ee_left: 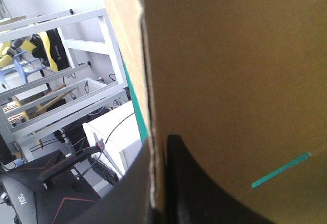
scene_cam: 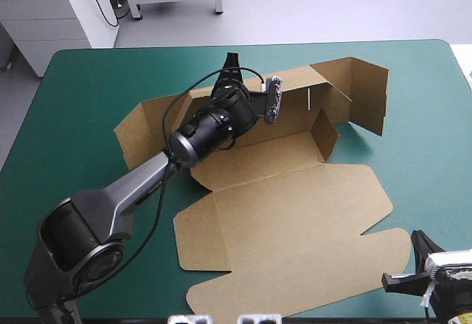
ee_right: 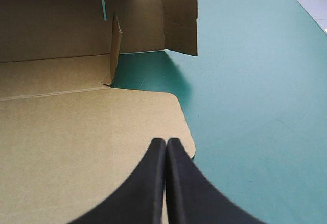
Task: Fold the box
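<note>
Brown box (scene_cam: 287,213) sits mid-counter (scene_cam: 413,102) on the teal-green cover: back and side walls up toward 12 and 2 o'clock, lid lying flat toward 6. Around 11 the left gripper (ee_left: 159,152) is pinching the back wall's top edge. Down at 5 o'clock the right gripper (ee_right: 164,145) hangs with black fingers pressed together over the lid's rounded corner.

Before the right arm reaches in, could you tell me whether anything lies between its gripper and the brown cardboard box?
Nothing visible does. The right gripper, shut, already sits at the rounded lid corner of the brown cardboard box. Only bare teal-green table cover lies beside it.
</note>
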`<action>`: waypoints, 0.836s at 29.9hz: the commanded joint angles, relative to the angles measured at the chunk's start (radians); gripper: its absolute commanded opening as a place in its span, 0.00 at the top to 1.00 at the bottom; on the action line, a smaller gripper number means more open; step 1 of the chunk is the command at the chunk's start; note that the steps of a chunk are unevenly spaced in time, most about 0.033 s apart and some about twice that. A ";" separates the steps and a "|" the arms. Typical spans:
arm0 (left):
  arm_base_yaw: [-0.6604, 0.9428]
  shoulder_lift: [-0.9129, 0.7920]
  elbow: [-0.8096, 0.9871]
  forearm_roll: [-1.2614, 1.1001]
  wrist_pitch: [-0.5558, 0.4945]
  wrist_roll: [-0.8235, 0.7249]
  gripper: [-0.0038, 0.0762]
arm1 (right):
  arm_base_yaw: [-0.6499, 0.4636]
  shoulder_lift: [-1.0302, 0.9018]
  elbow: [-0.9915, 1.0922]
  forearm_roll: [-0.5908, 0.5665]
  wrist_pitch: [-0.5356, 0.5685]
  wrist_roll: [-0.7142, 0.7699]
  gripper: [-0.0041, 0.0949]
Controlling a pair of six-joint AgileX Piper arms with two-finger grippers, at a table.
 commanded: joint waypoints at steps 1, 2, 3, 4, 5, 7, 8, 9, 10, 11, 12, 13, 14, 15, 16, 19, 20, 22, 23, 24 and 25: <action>-0.019 -0.125 0.112 0.121 -0.053 -0.076 0.96 | -0.004 -0.023 -0.031 0.003 -0.070 -0.003 0.98; -0.019 -0.153 0.165 0.160 -0.090 -0.120 0.96 | -0.004 -0.023 -0.031 0.003 -0.070 -0.003 0.98; -0.027 -0.180 0.221 0.213 -0.133 -0.181 0.96 | -0.004 -0.023 -0.031 0.003 -0.070 -0.003 0.98; -0.032 -0.201 0.267 0.265 -0.163 -0.236 0.96 | -0.004 -0.023 -0.031 0.003 -0.070 -0.002 0.98; -0.043 -0.234 0.336 0.360 -0.203 -0.319 0.96 | -0.004 -0.023 -0.031 0.003 -0.070 -0.002 0.98; -0.060 -0.270 0.425 0.500 -0.248 -0.441 0.96 | -0.004 -0.023 -0.031 0.003 -0.070 -0.002 0.98; -0.070 -0.293 0.488 0.610 -0.258 -0.531 0.96 | -0.004 -0.023 -0.031 0.003 -0.070 -0.002 0.98; -0.080 -0.306 0.527 0.684 -0.262 -0.591 0.96 | -0.004 -0.023 -0.031 0.003 -0.070 0.000 0.98; -0.087 -0.322 0.575 0.772 -0.262 -0.665 0.96 | -0.004 -0.023 -0.031 0.003 -0.070 0.000 0.98; -0.099 -0.334 0.620 0.859 -0.262 -0.732 0.96 | -0.004 -0.023 -0.031 0.003 -0.070 0.000 0.98; -0.107 -0.346 0.663 0.936 -0.260 -0.789 0.96 | -0.004 -0.023 -0.031 0.003 -0.070 0.000 0.98; -0.115 -0.353 0.693 0.990 -0.260 -0.827 0.96 | -0.004 -0.023 -0.031 0.003 -0.070 0.000 0.98; -0.127 -0.366 0.730 1.024 -0.260 -0.861 0.96 | -0.004 -0.023 -0.031 0.003 -0.070 0.000 0.98; -0.136 -0.371 0.744 1.014 -0.265 -0.863 0.96 | -0.004 -0.023 -0.031 0.003 -0.070 0.000 0.98; -0.144 -0.374 0.756 1.006 -0.264 -0.873 0.96 | -0.004 -0.023 -0.031 0.003 -0.070 0.000 0.98; -0.161 -0.376 0.785 1.010 -0.225 -0.897 0.96 | -0.004 -0.023 -0.031 0.003 -0.070 0.000 0.98; -0.161 -0.376 0.785 1.005 -0.214 -0.903 0.96 | -0.004 -0.023 -0.031 0.003 -0.070 0.000 0.98; -0.161 -0.376 0.785 1.010 -0.197 -0.934 0.96 | -0.004 -0.023 -0.031 0.003 -0.070 0.000 0.98; -0.161 -0.376 0.785 1.010 -0.183 -0.947 0.96 | -0.004 -0.023 -0.031 0.003 -0.070 0.000 0.98; -0.161 -0.376 0.785 1.012 -0.176 -0.953 0.96 | -0.004 -0.023 -0.031 0.003 -0.070 0.000 0.98; -0.161 -0.376 0.785 1.010 -0.172 -0.963 0.96 | -0.004 -0.023 -0.031 0.003 -0.070 0.000 0.98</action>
